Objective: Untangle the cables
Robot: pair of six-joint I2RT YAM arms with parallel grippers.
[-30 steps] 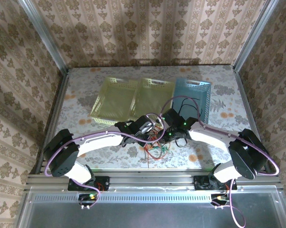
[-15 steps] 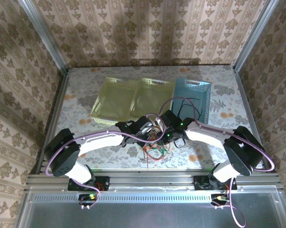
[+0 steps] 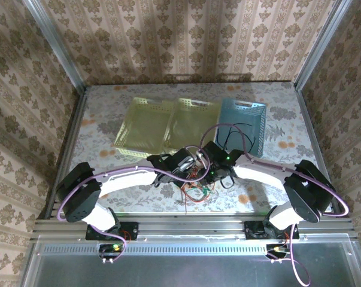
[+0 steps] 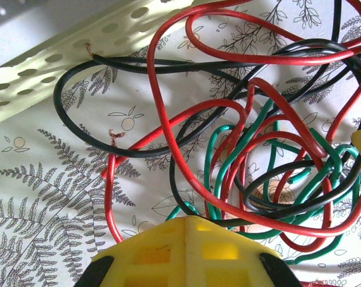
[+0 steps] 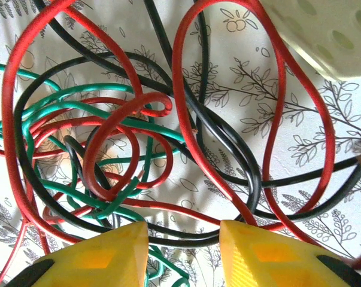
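Overhead rear view; two close downward wrist views, same cables (image 4: 258, 59)

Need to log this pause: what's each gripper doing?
Left gripper: closed, no cable visibly pinched.
Right gripper: open over the tangled thin red, green and black cables.

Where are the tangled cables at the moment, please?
In the top view, the cables lie knotted at the table's front centre, just nearer than the middle yellow basket.
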